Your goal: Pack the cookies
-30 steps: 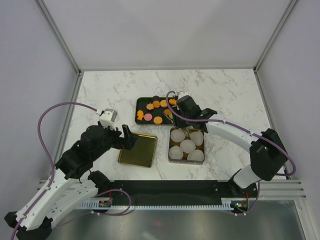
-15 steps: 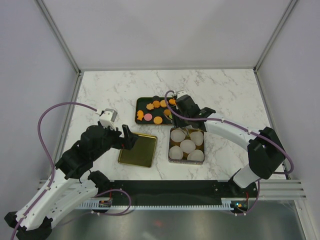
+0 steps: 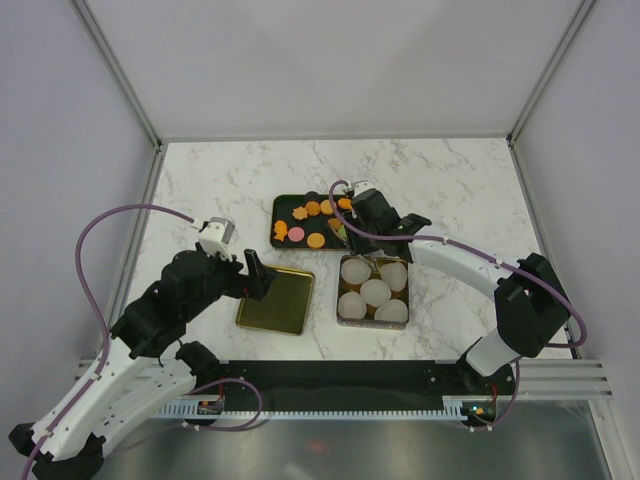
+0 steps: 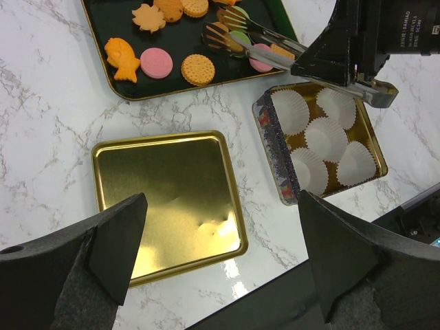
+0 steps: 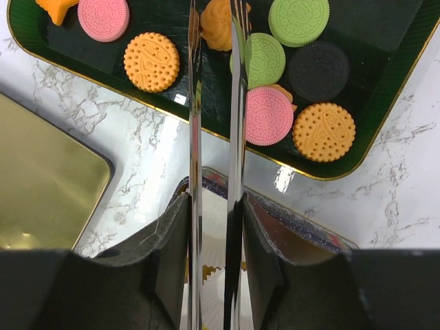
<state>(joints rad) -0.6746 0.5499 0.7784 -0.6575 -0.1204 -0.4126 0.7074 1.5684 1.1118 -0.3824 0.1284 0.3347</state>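
My right claw [image 5: 214,220] is clamped on a pair of long steel tongs [image 5: 237,137]; the two blades run nearly parallel with a narrow gap, and their tips stand either side of an orange-yellow shaped biscuit [image 5: 214,24]; whether they pinch it I cannot tell. The cookies [image 5: 151,62] all lie on the dark green rectangular tray with a gold rim [image 3: 285,206] at the middle of the white marble table [image 3: 450,180]: round ones in orange, pink, green and one black, plus an orange fish [image 4: 124,56]; each round one carries a stamped pattern too fine to read. Just beside the tray's near right corner sits the oblong tin with a dark speckled wall [image 4: 275,148], filled with white pleated paper cups [image 4: 323,134]; no biscuit shows in them. My left claw [image 4: 220,206] hangs spread wide above the square gold tin lid [image 4: 165,192], holding nothing. White lettering on my right wrist housing [image 4: 412,27] is too small to make out.
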